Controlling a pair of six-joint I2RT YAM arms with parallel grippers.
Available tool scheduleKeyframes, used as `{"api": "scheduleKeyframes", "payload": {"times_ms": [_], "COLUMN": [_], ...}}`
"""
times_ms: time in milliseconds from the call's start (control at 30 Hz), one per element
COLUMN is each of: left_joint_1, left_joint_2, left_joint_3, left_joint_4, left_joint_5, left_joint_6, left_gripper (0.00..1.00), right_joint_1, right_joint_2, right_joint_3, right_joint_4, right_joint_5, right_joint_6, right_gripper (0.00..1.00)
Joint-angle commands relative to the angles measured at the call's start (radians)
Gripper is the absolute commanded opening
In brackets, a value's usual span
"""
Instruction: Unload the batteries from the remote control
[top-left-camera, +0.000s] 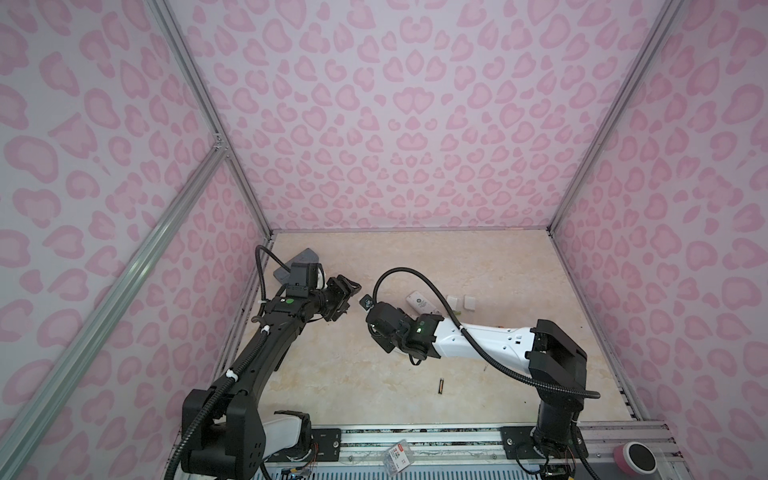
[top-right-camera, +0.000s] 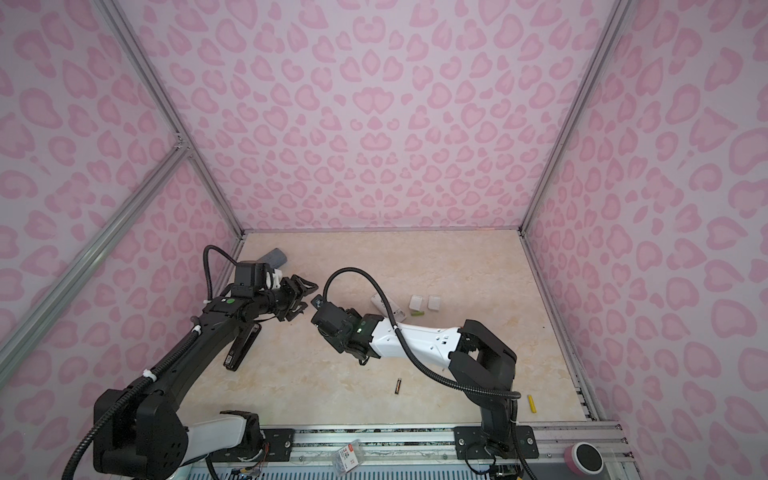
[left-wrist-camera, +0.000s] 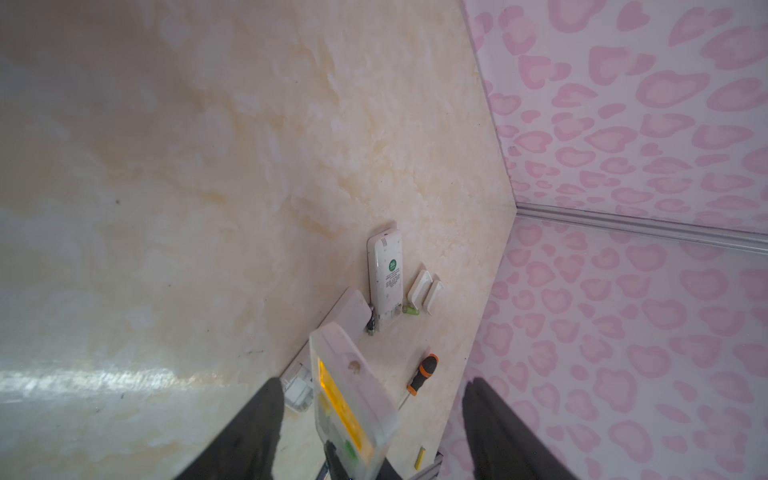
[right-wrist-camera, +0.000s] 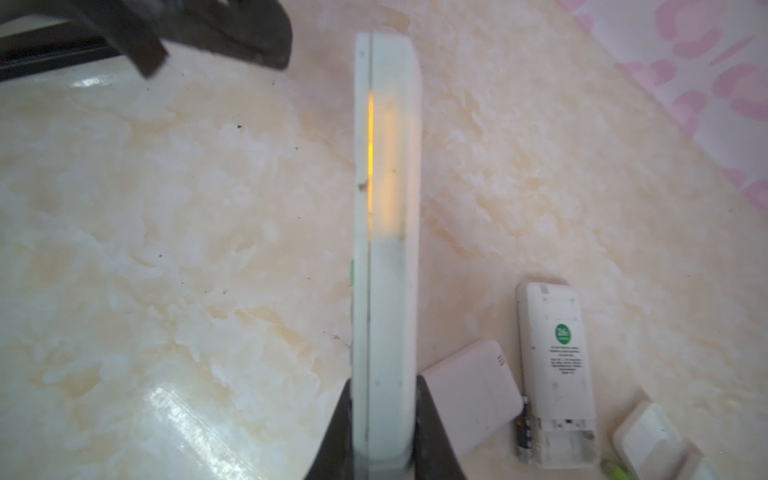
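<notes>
Clock read from table centre, top views. Four loose batteries counted.

- Dark battery (top-left-camera: 440, 385) seen near, at 6 o'clock; yellow battery (top-right-camera: 531, 403) at 4.
- At 9, white remote (right-wrist-camera: 384, 208) clamped edge-on by right gripper (right-wrist-camera: 384, 399); left gripper (left-wrist-camera: 372, 382) seen spread apart, facing it.
- At 1: green battery (left-wrist-camera: 411, 310); fourth battery (right-wrist-camera: 524, 424) beside second remote (right-wrist-camera: 557, 395). Writing on green sticker (right-wrist-camera: 562, 333) unreadable.
- Two cover plates (top-left-camera: 452, 300) farther back.

left arm (top-left-camera: 266, 353): black, white link at 6 o'clock end
right arm (top-left-camera: 478, 338): white forearm, black joints
cables (top-left-camera: 582, 392): black corrugated hoses, white zip ties
wrist lights (top-left-camera: 419, 331): green
left gripper (left-wrist-camera: 372, 384): dark fingers
right gripper (right-wrist-camera: 384, 415): dark fingers
</notes>
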Motion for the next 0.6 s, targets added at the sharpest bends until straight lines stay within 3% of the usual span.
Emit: {"api": "scheduleKeyframes", "payload": {"times_ms": [0, 300, 567], "left_joint_1": [0.002, 0.004, 0.004], "left_joint_2": [-0.017, -0.033, -0.04], "left_joint_3": [-0.036, -0.079, -0.085], "left_joint_4": [0.006, 0.018, 0.025], "left_joint_5": [0.074, 0.105, 0.132], "left_joint_6": [-0.124, -0.176, -0.198], "left_gripper": [0.71, 0.65, 0.32], "right_joint_1": [0.034, 0.125, 0.148], "right_joint_2": [0.0, 0.014, 0.022], "right_joint_3": [-0.007, -0.025, -0.026], "right_joint_4": [0.032, 0.115, 0.108], "right_joint_5": [0.216, 0.345, 0.388], "right_joint_6": [-0.154, -0.324, -0.368], "right_gripper": [0.09, 0.1, 0.15]}}
